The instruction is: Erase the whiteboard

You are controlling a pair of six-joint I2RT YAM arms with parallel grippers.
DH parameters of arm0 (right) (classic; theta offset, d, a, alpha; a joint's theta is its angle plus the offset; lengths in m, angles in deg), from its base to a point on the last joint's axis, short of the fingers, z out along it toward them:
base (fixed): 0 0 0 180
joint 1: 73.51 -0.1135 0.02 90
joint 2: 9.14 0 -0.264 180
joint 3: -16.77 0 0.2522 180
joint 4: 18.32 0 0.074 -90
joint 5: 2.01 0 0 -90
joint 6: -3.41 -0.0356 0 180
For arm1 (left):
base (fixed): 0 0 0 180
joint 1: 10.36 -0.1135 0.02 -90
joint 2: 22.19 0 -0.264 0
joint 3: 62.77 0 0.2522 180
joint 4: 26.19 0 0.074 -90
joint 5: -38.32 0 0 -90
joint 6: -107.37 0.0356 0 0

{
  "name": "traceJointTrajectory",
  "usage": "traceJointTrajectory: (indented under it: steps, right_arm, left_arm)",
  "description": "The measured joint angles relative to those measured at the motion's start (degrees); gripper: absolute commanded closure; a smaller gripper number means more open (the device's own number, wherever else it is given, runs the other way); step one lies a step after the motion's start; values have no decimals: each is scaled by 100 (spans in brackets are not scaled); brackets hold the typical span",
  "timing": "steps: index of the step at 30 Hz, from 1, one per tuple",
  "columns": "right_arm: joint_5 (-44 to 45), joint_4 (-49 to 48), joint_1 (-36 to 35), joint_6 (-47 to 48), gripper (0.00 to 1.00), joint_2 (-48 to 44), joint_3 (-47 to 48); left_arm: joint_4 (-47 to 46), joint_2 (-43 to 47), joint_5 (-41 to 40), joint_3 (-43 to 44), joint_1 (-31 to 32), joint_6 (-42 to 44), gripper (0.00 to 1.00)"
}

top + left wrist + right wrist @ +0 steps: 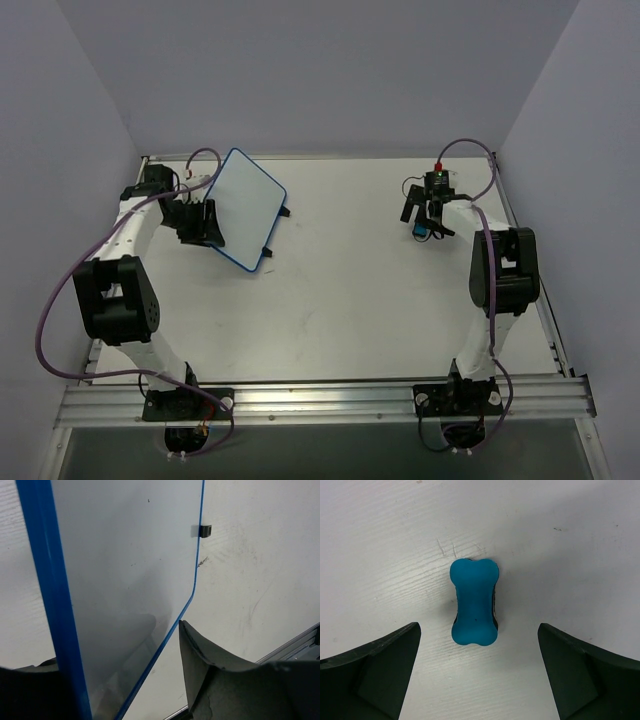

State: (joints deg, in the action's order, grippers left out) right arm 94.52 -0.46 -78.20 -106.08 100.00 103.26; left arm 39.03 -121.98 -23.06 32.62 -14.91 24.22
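The whiteboard (247, 207), white with a blue frame, stands tilted at the back left on two black feet; I see no writing on it. My left gripper (203, 224) is at its left edge. In the left wrist view the board (125, 555) fills much of the left half of the frame and its near blue edge runs between the wide-apart fingers; the right finger (215, 680) stands clear of the surface. My right gripper (424, 214) is open over the small blue bone-shaped eraser (421, 229). In the right wrist view the eraser (474, 601) lies on the table just ahead of the gap between the fingers.
The white table (350, 300) has a metal rail (320, 400) along its near edge and grey walls on three sides. One black foot (205, 530) of the board shows at its far edge.
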Motion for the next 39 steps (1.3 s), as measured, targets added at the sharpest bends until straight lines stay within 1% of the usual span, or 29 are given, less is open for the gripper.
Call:
traceJointTrajectory:
  steps: [1, 10, 11, 12, 22, 27, 33, 39]
  right_arm:
    - [-11, 0, -7, 7, 1, -11, 0]
    - [-160, -31, -79, 46, 1, -87, -11]
    - [-164, -39, -101, 50, 1, -94, -22]
    - [-173, -42, -103, 52, 1, -94, -26]
    - [-210, -48, -179, 101, 1, -94, -33]
    - [-234, -55, -181, 142, 1, -98, -55]
    - [-245, -55, -247, 175, 1, -116, -59]
    - [-162, -37, -404, 201, 0, -297, -66]
  left_arm:
    - [-24, 15, -13, -55, -15, -15, 30]
    - [-439, 166, -13, -514, -48, -149, 30]
    - [-461, 166, -15, -518, -48, -157, 14]
    - [-483, 166, -17, -518, -48, -136, 6]
    - [-614, 367, -101, -636, -48, -199, 6]
    - [-785, 522, -310, -815, -55, -315, 6]
    - [-1064, 1132, -426, -1412, -271, -629, 6]
    - [-1233, 1797, -568, -1519, -326, -848, 6]
